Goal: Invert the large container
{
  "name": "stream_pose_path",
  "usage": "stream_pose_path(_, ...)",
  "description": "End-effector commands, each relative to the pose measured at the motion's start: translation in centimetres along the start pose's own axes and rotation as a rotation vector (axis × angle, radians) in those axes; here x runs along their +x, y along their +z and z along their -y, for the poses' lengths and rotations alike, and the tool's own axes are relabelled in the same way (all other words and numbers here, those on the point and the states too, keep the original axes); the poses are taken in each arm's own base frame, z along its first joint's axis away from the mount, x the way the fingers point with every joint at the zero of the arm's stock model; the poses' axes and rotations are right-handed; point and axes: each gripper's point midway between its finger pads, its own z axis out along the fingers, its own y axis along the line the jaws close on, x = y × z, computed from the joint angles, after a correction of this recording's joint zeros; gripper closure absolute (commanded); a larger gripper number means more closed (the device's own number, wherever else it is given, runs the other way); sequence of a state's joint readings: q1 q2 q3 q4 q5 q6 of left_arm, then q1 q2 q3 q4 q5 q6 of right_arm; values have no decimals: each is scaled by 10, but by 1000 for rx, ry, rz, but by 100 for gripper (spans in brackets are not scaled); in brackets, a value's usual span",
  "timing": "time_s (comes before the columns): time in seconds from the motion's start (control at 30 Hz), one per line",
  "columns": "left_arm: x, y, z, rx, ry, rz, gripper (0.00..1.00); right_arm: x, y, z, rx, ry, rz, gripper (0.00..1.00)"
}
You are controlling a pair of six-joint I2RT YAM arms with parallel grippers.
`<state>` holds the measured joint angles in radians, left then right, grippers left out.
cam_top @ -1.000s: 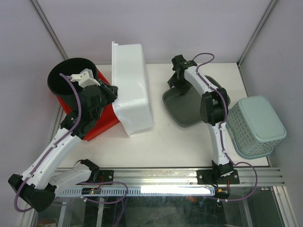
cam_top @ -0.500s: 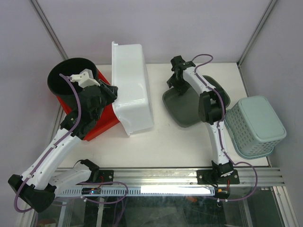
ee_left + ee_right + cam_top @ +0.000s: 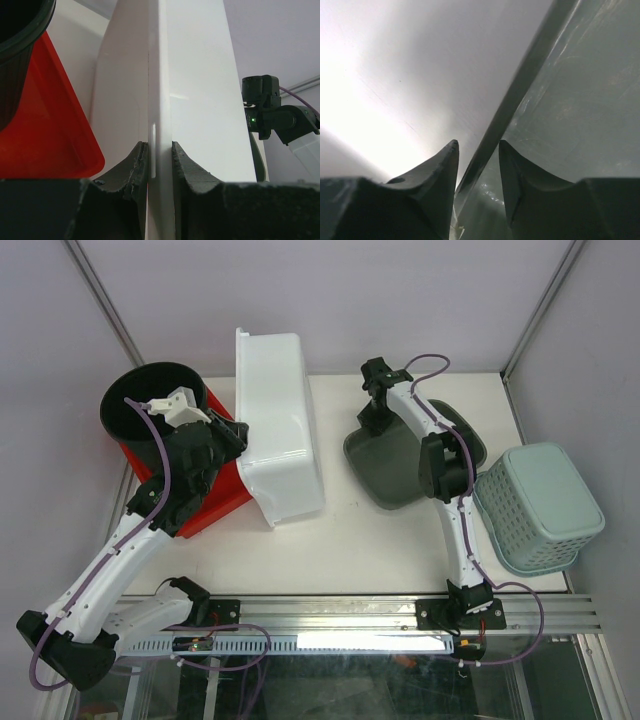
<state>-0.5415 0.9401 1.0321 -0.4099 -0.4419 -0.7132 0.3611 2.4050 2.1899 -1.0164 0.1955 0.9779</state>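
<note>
The white container [image 3: 280,430] is at the back left of the tabletop [image 3: 350,540], tipped up on one long side. Its flanged rim stands towards the red bin [image 3: 215,502] and the black bucket [image 3: 150,405], and its smooth outer wall faces the camera above. It looks about halfway through the flip, not yet mouth down.

What props it there is the left tool [image 3: 234,436], pinching that rim. The rim is a sensible place to hold, being thin enough to clamp and far enough out to lever the tub over.

Across the tabletop, the right tool [image 3: 378,420] sits at the far rim of the grey-green basin [image 3: 400,465], with the mint basket [image 3: 540,505] just beyond the basin at the right edge. That basin isn't the big one, so this arm's part in the flip is unclear.

From overhead you get the layout, but neither tool's jaws can be read. The left wrist camera settles one of them: both fingers [image 3: 137,162] press flat on the white flange, with the red bin [image 3: 45,125] just beside it. The right wrist camera settles the other: the right tool [image 3: 477,147] is spread astride the basin's rim [image 3: 530,75], a sliver of gap on each side, so nothing is clamped.
</note>
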Motion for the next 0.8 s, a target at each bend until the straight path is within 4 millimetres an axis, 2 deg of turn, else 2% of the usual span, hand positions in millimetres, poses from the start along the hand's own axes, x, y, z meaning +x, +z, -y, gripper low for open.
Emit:
stream_pose_path(0.0,-7,-4,8,41,-26,17,100,-20,-16,-18,-71,25,56,63)
stream_pose_path(0.17,-6,-4,7,38,-27,16,100,-17,-34,-29,-133,3,43,78)
stream_pose_path(0.3,-3,-3,6,40,-28,7,100,-13,-59,-36,-189,-19,48,100)
stream_pose_path(0.47,-1,-1,8,46,-33,-3,100,0,-94,-39,-251,-44,48,100)
stream_pose_path(0.63,-2,-1,8,43,-27,2,100,10,-146,-49,-371,-74,45,100)
stream_pose_path(0.77,1,-1,10,55,-46,-10,100,17,-192,-69,-566,-185,33,100)
